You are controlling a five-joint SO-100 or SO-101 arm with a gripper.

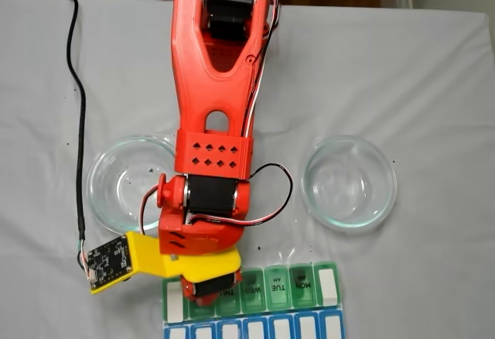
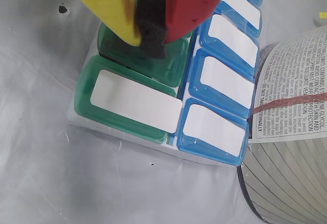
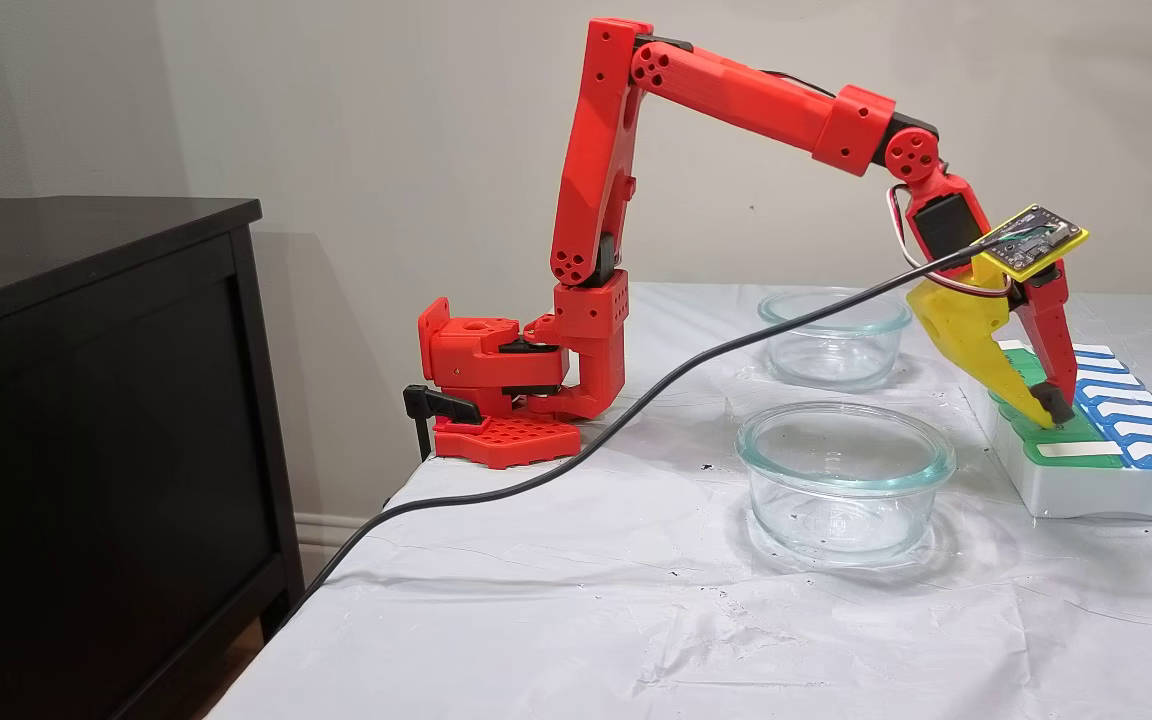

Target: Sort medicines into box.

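Observation:
The box [image 1: 300,285] is a flat pill organiser with a green row and a blue row, at the table's near edge in a fixed view. In the wrist view my gripper [image 2: 150,29] hangs over the box [image 2: 135,98], above the second green compartment from the end. Its yellow and red fingers meet on a black pad, so it looks shut. In another fixed view the gripper [image 3: 1051,412] touches down on the green row of the box [image 3: 1106,490]. The medicines are out of view, and I cannot tell whether one sits between the fingers.
Two clear glass bowls [image 1: 97,192] [image 1: 309,192] stand on either side of the arm, with no balls in them. A black cable [image 1: 77,122] runs across the white cloth. A container with a printed label [image 2: 291,132] stands beside the box. A black cabinet [image 3: 86,400] flanks the table.

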